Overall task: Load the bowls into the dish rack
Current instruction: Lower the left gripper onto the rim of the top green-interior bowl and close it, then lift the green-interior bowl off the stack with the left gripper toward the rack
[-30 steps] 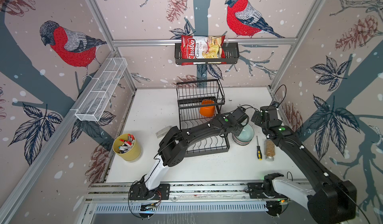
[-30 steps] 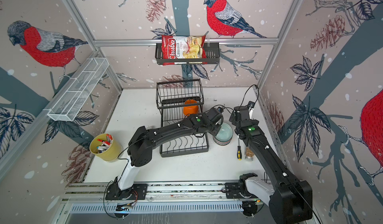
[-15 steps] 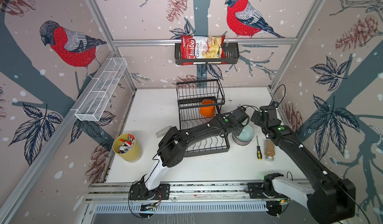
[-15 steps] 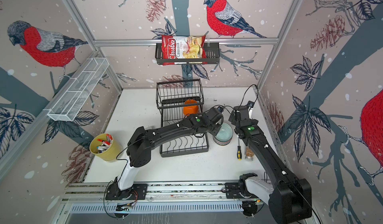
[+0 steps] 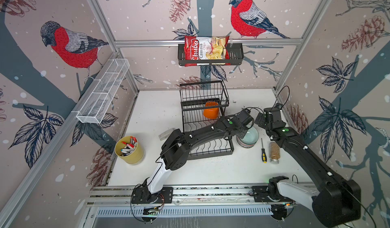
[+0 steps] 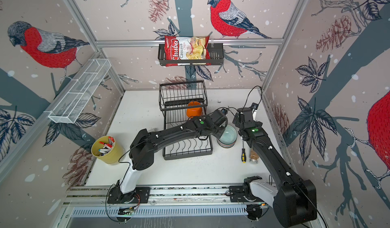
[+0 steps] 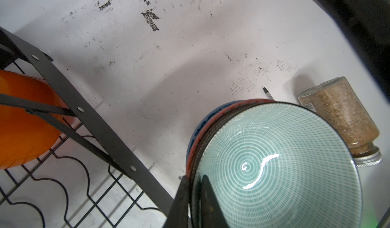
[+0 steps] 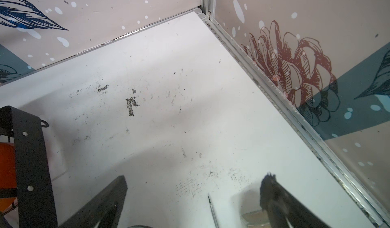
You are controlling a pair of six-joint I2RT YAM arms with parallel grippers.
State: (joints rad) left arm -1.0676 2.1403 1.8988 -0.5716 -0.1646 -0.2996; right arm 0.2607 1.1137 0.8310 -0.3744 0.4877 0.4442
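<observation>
On wall shelf, Chuba Cassava Chips bag, left end effector clamping mint bowl, right end effector apart.

You see the top bowl in pale mint green, with fine white dashed rings inside. Under it, the stacked bowls show red and blue edges. The plain bowl is orange, the dish rack black, the cup yellow.

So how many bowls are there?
4 visible: an orange bowl in the rack; beside it a mint bowl stacked on a red bowl and a blue bowl. More may hide in that stack.
</observation>
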